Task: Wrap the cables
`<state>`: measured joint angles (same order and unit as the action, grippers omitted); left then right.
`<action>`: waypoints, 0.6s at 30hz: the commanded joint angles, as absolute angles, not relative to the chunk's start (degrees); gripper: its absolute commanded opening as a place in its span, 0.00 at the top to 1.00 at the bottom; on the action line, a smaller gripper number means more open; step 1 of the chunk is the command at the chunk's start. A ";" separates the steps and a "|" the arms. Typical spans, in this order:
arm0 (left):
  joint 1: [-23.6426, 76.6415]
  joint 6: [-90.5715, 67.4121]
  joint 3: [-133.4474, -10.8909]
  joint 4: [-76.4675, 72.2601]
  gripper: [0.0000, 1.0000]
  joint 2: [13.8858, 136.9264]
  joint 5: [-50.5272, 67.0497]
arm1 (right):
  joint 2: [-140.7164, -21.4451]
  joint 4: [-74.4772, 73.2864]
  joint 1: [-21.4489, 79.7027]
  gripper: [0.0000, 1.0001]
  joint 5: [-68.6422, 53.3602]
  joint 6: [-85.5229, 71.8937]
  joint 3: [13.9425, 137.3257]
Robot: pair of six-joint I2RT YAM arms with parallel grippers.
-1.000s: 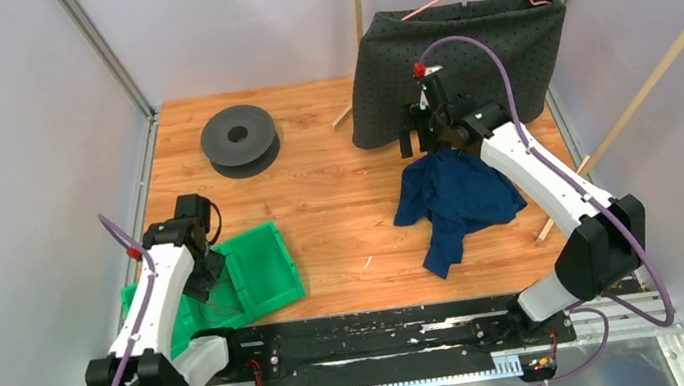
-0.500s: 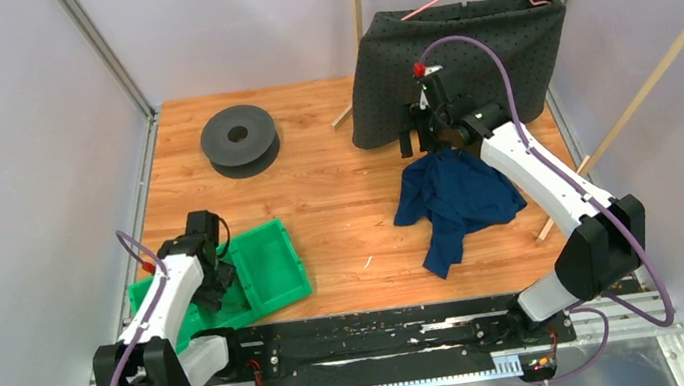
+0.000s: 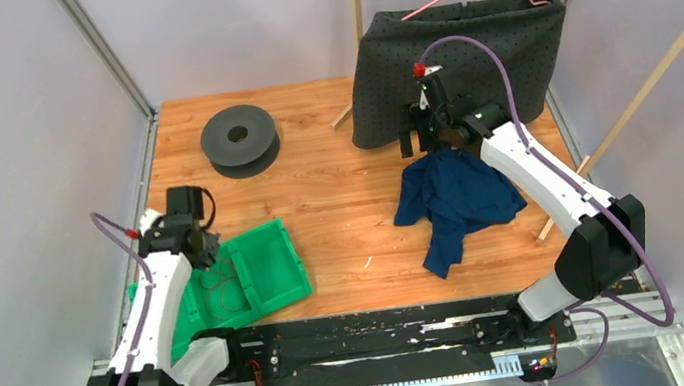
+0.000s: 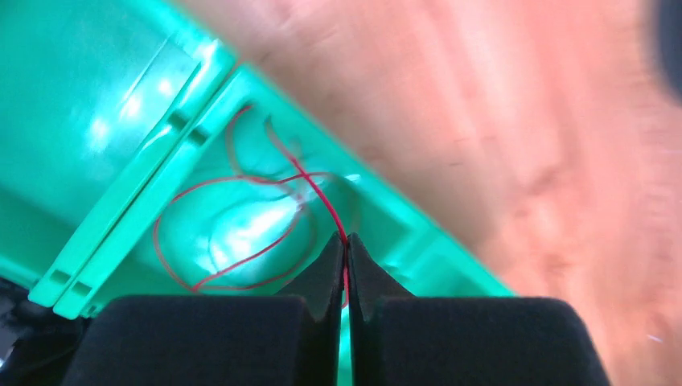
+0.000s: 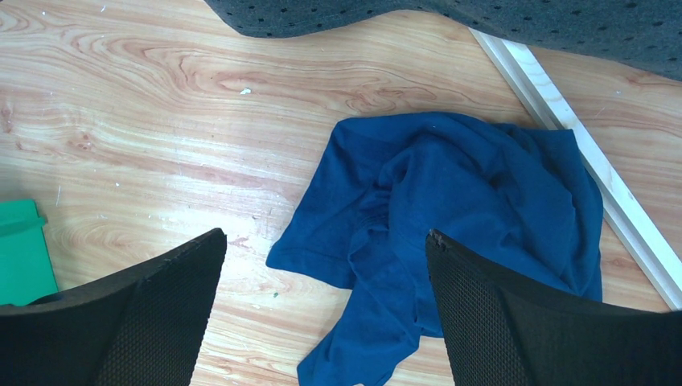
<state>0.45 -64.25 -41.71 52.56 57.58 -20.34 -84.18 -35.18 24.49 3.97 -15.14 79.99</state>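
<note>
The cables (image 4: 320,197), thin red and darker wires, are seen coiled in loose loops inside a green bin (image 4: 121,217), which is set at the near left of the worktop (image 3: 336,179). One red strand is pinched between the closed fingers of the left gripper (image 4: 346,243), which is held over the bin. The right gripper (image 5: 324,241) is spread wide with nothing held and is poised above a crumpled blue cloth (image 5: 458,185) laid on the right part of the worktop. A dark grey spool (image 3: 240,139) is laid flat at the far left, well apart from the bin. A grey dotted fabric (image 3: 458,40) is draped behind the blue cloth.
</note>
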 commanded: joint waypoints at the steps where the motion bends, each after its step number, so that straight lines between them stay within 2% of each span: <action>1: 0.18 -56.38 -54.03 55.29 1.00 55.80 -25.31 | -84.62 -35.85 24.84 0.05 3.60 -14.34 81.65; 5: 0.18 -48.06 -64.63 54.97 1.00 54.51 -28.80 | -84.55 -35.86 24.82 0.05 3.53 -14.49 81.65; 8: 0.18 -39.51 -73.37 51.43 1.00 55.60 -26.65 | -84.64 -35.85 24.85 0.05 3.11 -14.54 82.06; 14: 0.18 -27.45 -81.71 32.50 1.00 56.26 -8.11 | -85.21 -35.86 24.84 0.05 0.99 -14.30 84.55; 18: 0.26 -24.21 -93.16 31.13 1.00 64.44 7.66 | -84.06 -34.70 24.87 0.05 -3.56 -13.70 87.21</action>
<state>0.45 -32.01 -84.49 38.15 57.93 -10.24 -84.88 -35.16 24.49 0.80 -15.11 83.66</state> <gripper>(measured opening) 0.004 0.949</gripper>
